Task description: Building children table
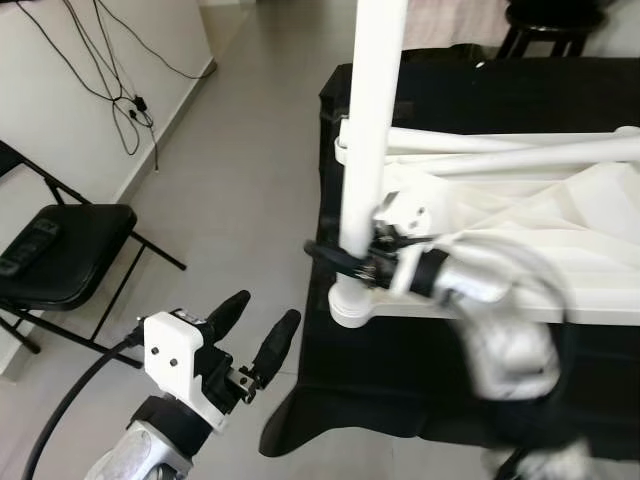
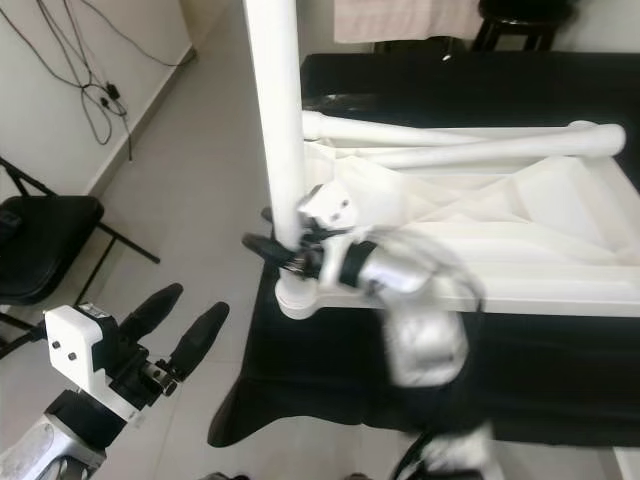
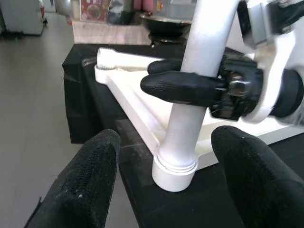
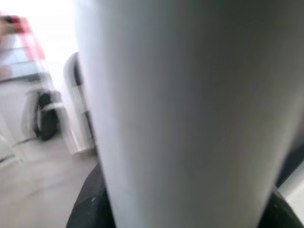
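Note:
The white children's table [image 1: 560, 225] lies upside down on a black-draped surface [image 1: 420, 385]. One white leg [image 1: 368, 150] stands upright in the socket [image 1: 358, 305] at the near left corner. My right gripper [image 1: 345, 258] is shut on this leg just above the socket, its black fingers [image 3: 183, 88] wrapped around it. The right wrist view has the leg [image 4: 190, 114] pressed close and blurred. My left gripper [image 1: 265, 308] hovers open over the floor to the left of and below the corner, its fingers [image 3: 85, 185] pointing toward the socket. Two more legs [image 1: 520, 150] lie across the underside.
A black folding chair [image 1: 60, 250] stands at the left by the wall, with cables [image 1: 120, 100] hanging down above it. A dark stool [image 1: 550, 30] is behind the draped surface. Grey tiled floor [image 1: 240, 180] stretches between the chair and the table.

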Motion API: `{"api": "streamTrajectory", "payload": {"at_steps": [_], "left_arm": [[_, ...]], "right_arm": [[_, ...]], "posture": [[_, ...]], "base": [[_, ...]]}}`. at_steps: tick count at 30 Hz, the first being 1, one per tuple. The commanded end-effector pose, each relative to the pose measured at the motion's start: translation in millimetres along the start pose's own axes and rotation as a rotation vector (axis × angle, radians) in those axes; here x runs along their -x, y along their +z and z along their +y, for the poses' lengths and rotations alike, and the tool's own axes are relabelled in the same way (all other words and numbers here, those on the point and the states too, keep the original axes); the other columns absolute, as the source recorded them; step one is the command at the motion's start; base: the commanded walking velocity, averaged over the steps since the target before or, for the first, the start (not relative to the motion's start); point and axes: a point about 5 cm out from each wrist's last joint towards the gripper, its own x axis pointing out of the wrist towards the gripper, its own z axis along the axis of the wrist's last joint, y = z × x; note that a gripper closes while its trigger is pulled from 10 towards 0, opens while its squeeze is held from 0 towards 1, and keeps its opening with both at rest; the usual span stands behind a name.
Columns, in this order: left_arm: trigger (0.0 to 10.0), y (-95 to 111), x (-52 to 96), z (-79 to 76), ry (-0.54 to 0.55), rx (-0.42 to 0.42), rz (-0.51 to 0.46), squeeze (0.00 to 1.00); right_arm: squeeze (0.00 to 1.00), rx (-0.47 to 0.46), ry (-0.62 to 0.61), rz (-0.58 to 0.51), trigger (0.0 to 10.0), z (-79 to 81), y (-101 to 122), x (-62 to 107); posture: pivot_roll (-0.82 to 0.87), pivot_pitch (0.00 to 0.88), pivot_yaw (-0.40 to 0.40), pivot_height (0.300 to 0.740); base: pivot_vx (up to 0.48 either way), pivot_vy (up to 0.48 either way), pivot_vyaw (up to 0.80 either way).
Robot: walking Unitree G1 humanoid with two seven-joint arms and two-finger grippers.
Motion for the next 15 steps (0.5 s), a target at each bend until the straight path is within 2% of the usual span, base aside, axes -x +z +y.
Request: {"api": "streamTrajectory", "payload": {"at_steps": [1, 10, 11, 12, 13, 14, 15], "left_arm": [[10.0, -4.5, 2.2, 2.7, 0.011, 0.002, 0.021, 0.0], [10.0, -7.0, -1.5, 3.0, 0.02, -0.002, 0.011, 0.0], [10.0, -6.6, -1.6, 3.0, 0.023, -0.002, 0.008, 0.0], [10.0, -6.3, -1.7, 3.0, 0.024, -0.002, 0.007, 0.0], [10.0, -5.9, -1.6, 2.7, 0.023, -0.001, 0.006, 0.0], [10.0, -5.9, -1.6, 2.7, 0.023, -0.001, 0.006, 0.0], [10.0, -5.6, -1.3, 2.5, 0.021, 0.001, 0.006, 0.0]], "right_arm": [[0.0, -0.059, -0.114, 0.164, 0.0, 3.1, -28.9, 4.8], [0.0, -0.046, -0.091, 0.157, 0.0, 4.5, -24.1, -6.5], [0.02, -0.057, -0.051, 0.148, 10.0, 9.4, -20.4, -8.1], [0.02, -0.065, -0.022, 0.142, 10.0, 12.8, -17.8, -9.0], [1.0, -0.073, 0.036, 0.13, 10.0, 15.7, -14.7, -10.4], [1.0, -0.073, 0.036, 0.13, 10.0, 15.7, -14.7, -10.4], [1.0, -0.074, 0.139, 0.104, 10.0, 18.5, -9.0, -11.2]], "posture": [[-0.03, 0.163, 0.034, 0.74], [-0.03, 0.143, 0.015, 0.74], [-0.03, 0.149, 0.016, 0.74], [-0.03, 0.149, 0.016, 0.74], [-0.02, 0.152, 0.017, 0.74], [-0.02, 0.152, 0.017, 0.74], [-0.02, 0.156, 0.018, 0.74]], "base": [[0.0, 0.0, 0.0], [0.0, 0.0, 0.0], [0.0, 0.0, 0.0], [0.0, 0.0, 0.0], [0.0, 0.0, 0.0], [0.0, 0.0, 0.0], [0.0, 0.0, 0.0]]}}
